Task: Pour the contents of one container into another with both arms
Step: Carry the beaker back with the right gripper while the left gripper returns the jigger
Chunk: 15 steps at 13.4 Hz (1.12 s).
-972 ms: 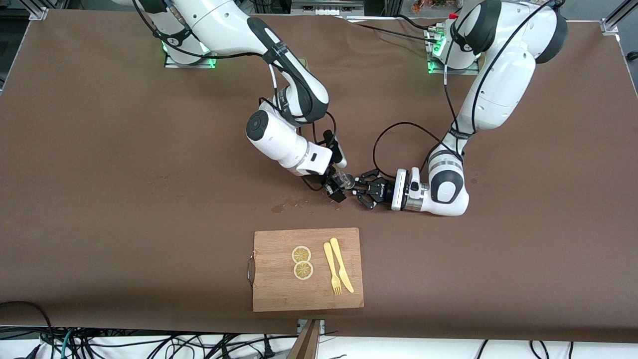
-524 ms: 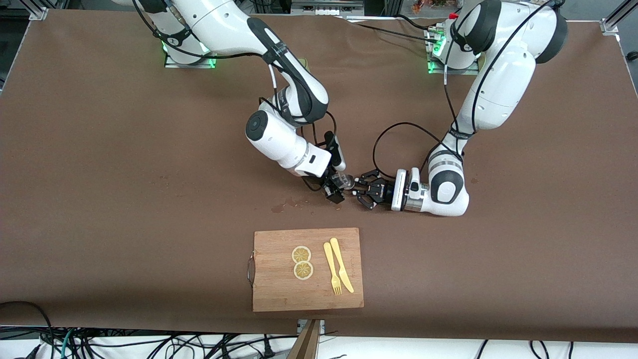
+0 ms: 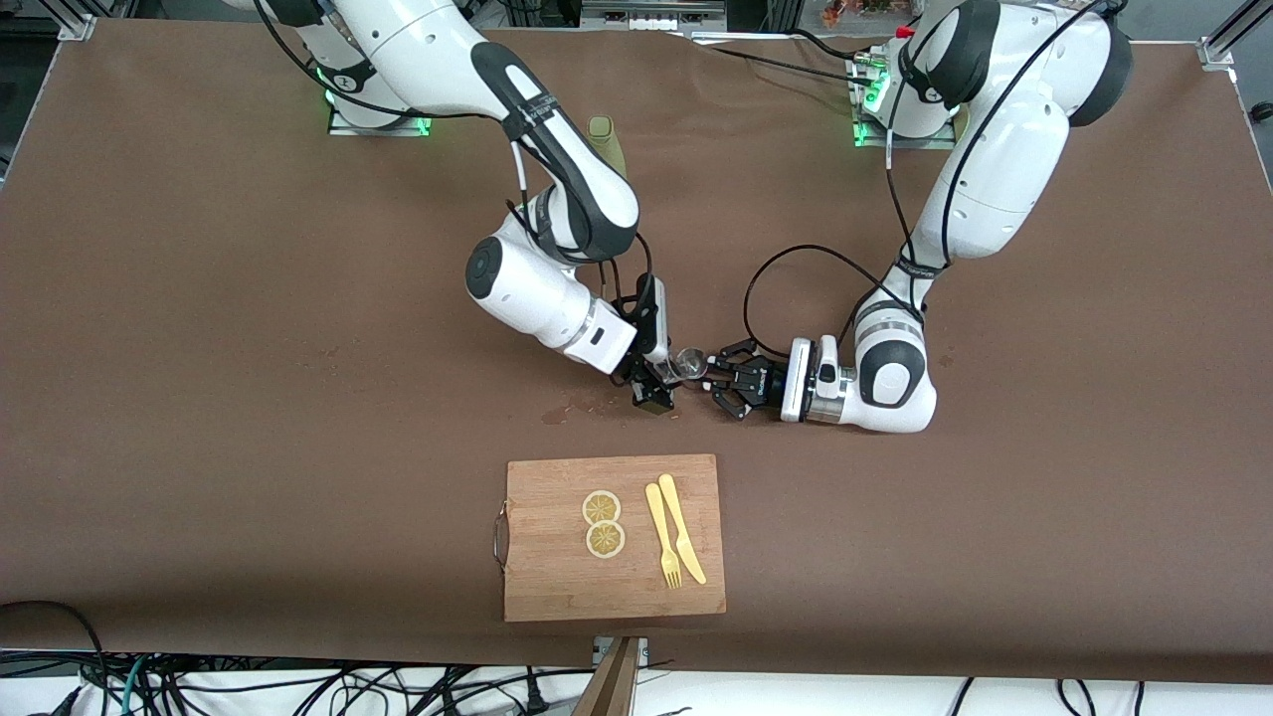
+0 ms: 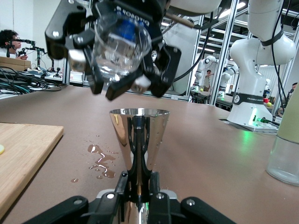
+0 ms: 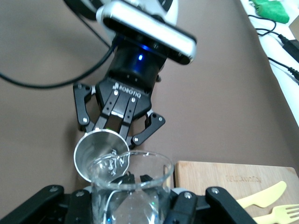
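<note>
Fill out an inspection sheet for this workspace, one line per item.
Surface: brown table cover; small wet spill beside the grippers.
Job's things: clear glass tilted over the metal cup.
Clutter: cutting board with two lemon slices, fork and knife; bottle near the bases.
Grippers: right gripper shut on the glass; left gripper shut on the metal cup's stem.
Cables: black loops on both arms; tangle below the table edge.
Surroundings: other robot, person, metal frames.

bottle (image 4: pixel 286 154) cut off by the left wrist view's edge.
</note>
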Available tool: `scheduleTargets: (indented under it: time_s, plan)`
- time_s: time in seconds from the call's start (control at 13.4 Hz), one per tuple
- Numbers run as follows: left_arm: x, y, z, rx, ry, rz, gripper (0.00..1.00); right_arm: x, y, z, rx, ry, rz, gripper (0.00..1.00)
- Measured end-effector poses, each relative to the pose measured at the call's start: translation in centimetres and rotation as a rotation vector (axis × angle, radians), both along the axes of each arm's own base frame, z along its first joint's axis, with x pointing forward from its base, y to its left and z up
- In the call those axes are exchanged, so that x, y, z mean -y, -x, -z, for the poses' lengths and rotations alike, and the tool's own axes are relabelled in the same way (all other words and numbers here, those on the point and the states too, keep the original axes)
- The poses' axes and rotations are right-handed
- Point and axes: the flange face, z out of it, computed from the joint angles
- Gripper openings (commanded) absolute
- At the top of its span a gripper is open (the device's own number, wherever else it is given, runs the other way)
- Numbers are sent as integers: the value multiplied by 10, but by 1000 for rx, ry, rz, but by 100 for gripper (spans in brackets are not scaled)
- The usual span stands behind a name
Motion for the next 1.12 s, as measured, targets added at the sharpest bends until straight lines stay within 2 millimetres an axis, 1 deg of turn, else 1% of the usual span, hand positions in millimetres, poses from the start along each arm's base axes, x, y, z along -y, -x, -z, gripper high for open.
scheduleTargets:
  time_s: [0.22, 0.37, 0.52, 0.67, 0.75, 0.9, 0.97, 1.12]
  plan:
    - [-3, -2, 0, 3, -5, -2, 0, 14, -9, -11, -84, -74, 26, 0]
    - [-9, -5, -1, 16, -6, -9, 0, 38, -24, -11, -155, -110, 29, 0]
    - [-20, -11, -1, 33, -7, -25, 0, 73, -43, -11, -223, -140, 29, 0]
    - [-36, -16, -2, 54, 3, -42, 0, 109, -60, -11, -294, -194, 31, 0]
    - [-46, -19, -2, 65, 11, -52, 0, 129, -68, -11, -324, -221, 32, 0]
    - [-69, -24, -3, 89, 32, -75, 0, 174, -82, -8, -375, -274, 15, 0]
    - [-81, -27, -4, 101, 45, -87, 0, 198, -86, -3, -395, -296, 4, 0]
    - [-108, -31, -6, 130, 80, -110, 0, 246, -87, 17, -412, -324, -16, 0]
